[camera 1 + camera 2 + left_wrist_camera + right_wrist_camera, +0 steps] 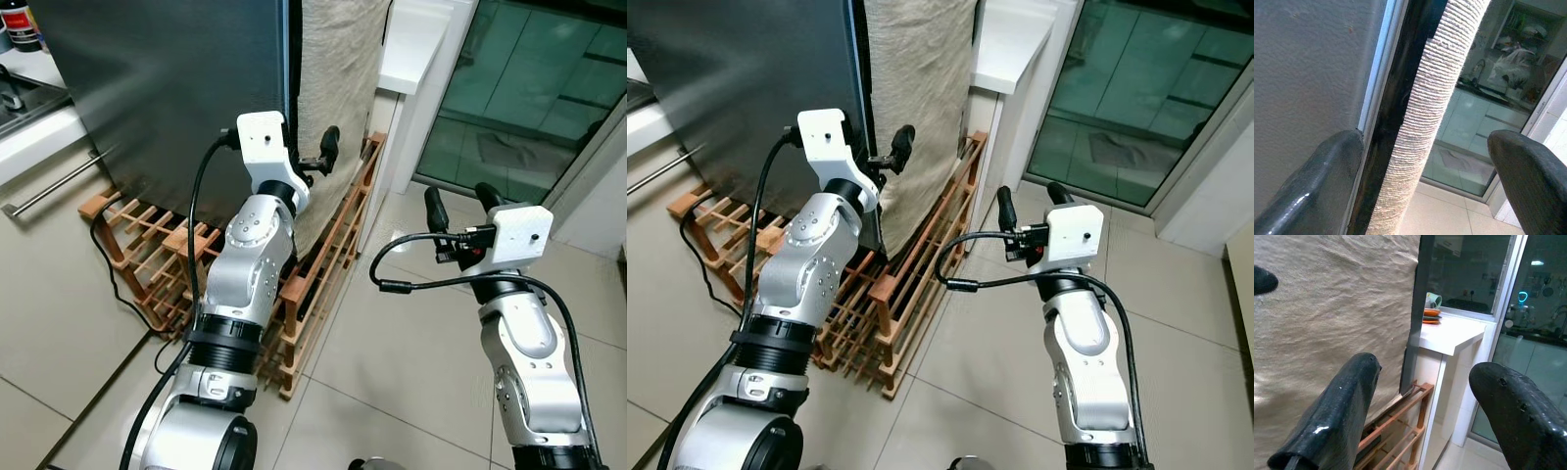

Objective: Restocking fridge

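Bench [29, 132] edge shows at the far left, white, with a dark bottle [22, 24] standing on it and a steel bar handle [54, 183] below. Beside it stands the fridge [167, 88], its dark grey door closed, sitting on a low wooden rack [147, 259] of slats that runs along the tiled floor [411, 343]; a black cable [110, 269] trails over the rack's left part. The left gripper [321, 157] is raised at the fridge's right front corner, its fingers [1317, 186] spread apart with nothing between them but the door's edge and the rolled rim of a beige cloth [338, 78] that hangs down the fridge's side; whether either finger touches the door cannot be told. Right of the cloth a white ledge [1449, 335] carries a green cup [1433, 299] on orange plates [1431, 313]. Further right, the right gripper [462, 204] is held up over the floor, well apart from the fridge, fingers [1332, 411] wide apart and holding nothing. Behind it is a glass door [519, 88] with a pale frame.
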